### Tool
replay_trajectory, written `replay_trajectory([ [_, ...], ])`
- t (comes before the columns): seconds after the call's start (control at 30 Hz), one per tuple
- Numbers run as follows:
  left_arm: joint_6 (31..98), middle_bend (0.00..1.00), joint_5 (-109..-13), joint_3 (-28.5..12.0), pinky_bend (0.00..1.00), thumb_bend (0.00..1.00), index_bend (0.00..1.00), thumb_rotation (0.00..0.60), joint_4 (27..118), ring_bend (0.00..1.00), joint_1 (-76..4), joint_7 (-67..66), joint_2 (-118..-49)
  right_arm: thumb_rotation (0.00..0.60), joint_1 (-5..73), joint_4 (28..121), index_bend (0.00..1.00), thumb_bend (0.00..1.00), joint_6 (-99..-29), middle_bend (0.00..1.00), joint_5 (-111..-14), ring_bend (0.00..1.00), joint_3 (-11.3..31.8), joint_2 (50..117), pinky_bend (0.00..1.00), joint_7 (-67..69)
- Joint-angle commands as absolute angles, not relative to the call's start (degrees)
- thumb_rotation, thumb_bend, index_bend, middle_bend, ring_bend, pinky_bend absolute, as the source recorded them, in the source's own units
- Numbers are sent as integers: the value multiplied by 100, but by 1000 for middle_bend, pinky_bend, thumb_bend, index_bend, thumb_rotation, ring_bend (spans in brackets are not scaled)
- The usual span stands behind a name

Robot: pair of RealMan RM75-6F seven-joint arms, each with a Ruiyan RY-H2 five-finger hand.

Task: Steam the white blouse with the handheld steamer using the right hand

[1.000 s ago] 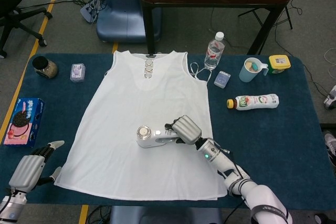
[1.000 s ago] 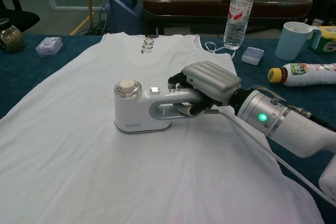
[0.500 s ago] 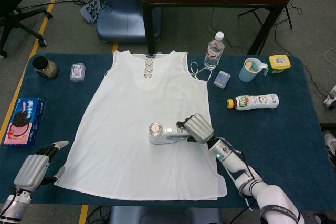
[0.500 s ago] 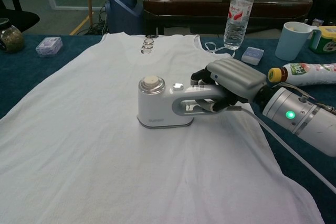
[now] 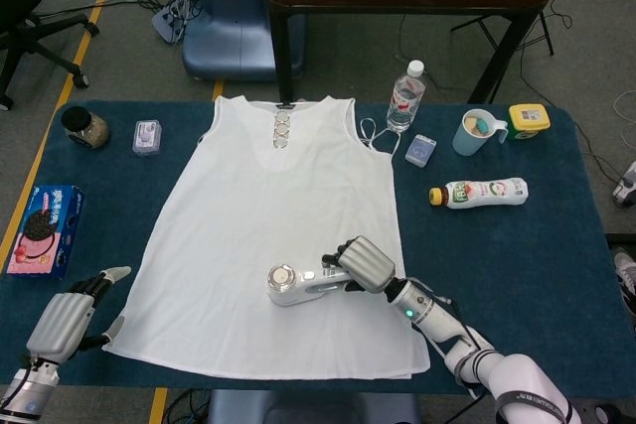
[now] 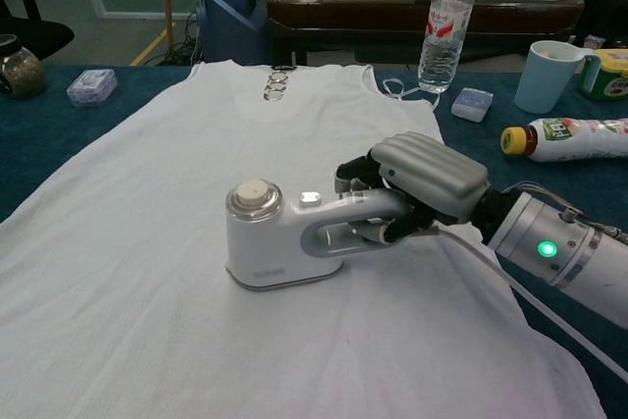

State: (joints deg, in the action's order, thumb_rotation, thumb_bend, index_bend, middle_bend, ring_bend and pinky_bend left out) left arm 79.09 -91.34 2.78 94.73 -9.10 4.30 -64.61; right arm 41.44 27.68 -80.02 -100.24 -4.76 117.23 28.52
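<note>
The right hand [image 6: 422,179], holding the steamer [image 6: 280,242] by its handle, has slid it back down the white blouse [image 5: 268,196] toward the hem, so steaming goes on, while the left hand [image 5: 62,320] waits open.

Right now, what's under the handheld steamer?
The handheld steamer, gripped by the right hand, sits on the lower part of the white blouse. The fabric directly beneath its base is covered, so its state cannot be seen.
</note>
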Motion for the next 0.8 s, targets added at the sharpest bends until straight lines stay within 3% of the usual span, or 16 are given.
replay_trajectory([
  [0.03, 7915, 189, -9139, 277, 285, 315, 154, 600, 9472, 270, -911, 434, -6461, 600, 4156, 2844, 806, 791, -8049, 785, -10070, 746, -503, 11702, 763, 2786],
  [0.8, 7918, 189, -9122, 284, 285, 315, 155, 600, 9441, 270, -905, 522, -6430, 600, 4646, 1856, 806, 790, -7319, 785, -9540, 745, 23, 12022, 763, 3027],
])
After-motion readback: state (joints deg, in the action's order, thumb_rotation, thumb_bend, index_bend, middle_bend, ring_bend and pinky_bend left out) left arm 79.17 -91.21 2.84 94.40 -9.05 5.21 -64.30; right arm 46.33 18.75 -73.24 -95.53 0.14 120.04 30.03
